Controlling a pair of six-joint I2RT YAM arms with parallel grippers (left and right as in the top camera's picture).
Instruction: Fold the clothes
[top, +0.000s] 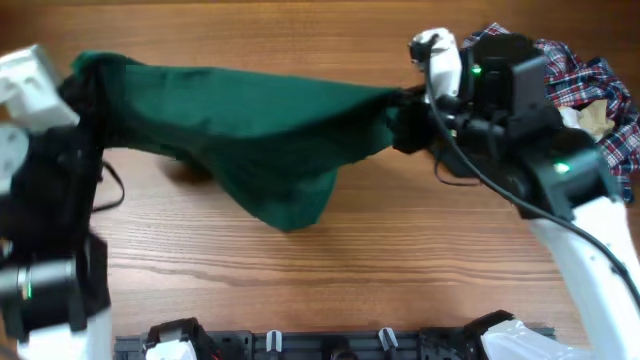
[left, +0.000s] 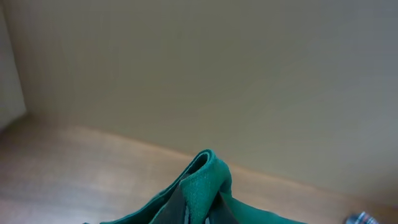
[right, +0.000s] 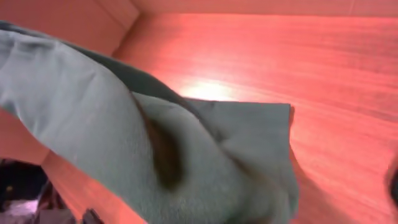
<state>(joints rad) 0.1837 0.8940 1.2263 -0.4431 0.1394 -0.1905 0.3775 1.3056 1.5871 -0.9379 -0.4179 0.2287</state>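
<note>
A dark green garment (top: 250, 120) is stretched in the air above a wooden table (top: 300, 290), strung between two robot arms. The left gripper (top: 88, 72) holds one end at the far left. Its fingers are buried in fabric, but the left wrist view shows a pinched peak of cloth rising from them, so it appears clamped on the garment. The right gripper (top: 403, 112) is closed on a bunched end at the right. The middle sags, and a loose flap hangs down toward the table. Holding it up and apart like this likely serves to spread the cloth and find its edges before laying it flat for a fold. A red, blue and white plaid shirt (top: 590, 85) lies crumpled at the far right corner, apart from the work. No label, brand or writing can be read in any view.
</note>
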